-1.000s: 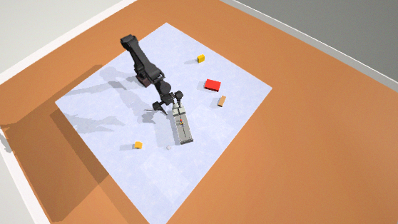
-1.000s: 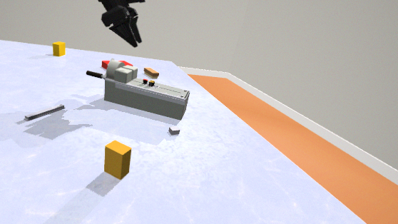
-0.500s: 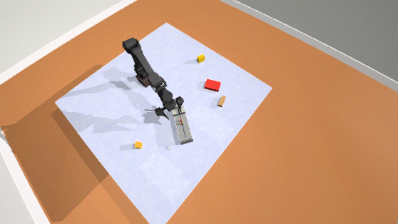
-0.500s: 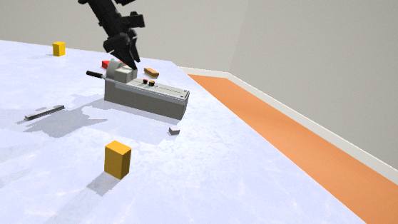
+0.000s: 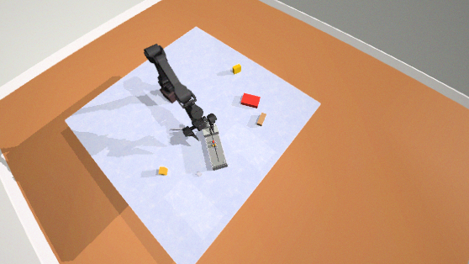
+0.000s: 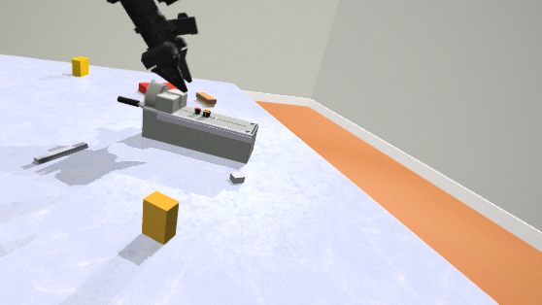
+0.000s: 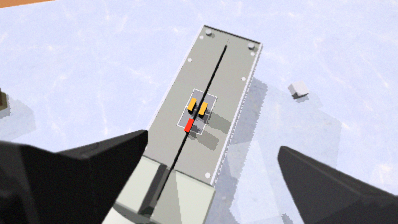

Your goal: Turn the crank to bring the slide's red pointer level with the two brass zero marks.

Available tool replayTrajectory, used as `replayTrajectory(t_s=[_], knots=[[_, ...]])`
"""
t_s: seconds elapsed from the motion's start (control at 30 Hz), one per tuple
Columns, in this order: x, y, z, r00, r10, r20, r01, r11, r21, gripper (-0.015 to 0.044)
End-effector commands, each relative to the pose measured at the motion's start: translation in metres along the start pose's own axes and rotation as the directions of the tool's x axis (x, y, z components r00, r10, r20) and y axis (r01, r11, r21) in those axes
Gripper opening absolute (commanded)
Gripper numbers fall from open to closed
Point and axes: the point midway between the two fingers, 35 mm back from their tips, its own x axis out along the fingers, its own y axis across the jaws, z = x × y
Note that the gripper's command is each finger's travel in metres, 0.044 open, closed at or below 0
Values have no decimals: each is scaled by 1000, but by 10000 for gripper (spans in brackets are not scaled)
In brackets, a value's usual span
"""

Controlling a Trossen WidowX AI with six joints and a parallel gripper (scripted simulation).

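The grey machine has a long slot in its top. The red pointer stands at the slot, on the crank side of the two brass marks, one mark on one side of the slot and the other mark across it; it is not level with them. The black crank handle sticks out beyond the round grey housing. It is hidden in the top view and outside the wrist view. My gripper is open and empty, over the machine's housing end.
A yellow block and a small grey block lie beside the machine. A grey bar lies on the handle side. A red block, a brown block and another yellow block are farther off.
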Motion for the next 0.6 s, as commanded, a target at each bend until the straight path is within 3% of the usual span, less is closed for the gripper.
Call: replayTrajectory(t_s=[0.0,0.23,0.57], knots=[[-13,1,12,1000,4,6,-4,1000,-4,440],[-43,1,33,1000,-1,6,1,1000,2,440],[-76,31,-10,995,-93,29,90,991,95,440]])
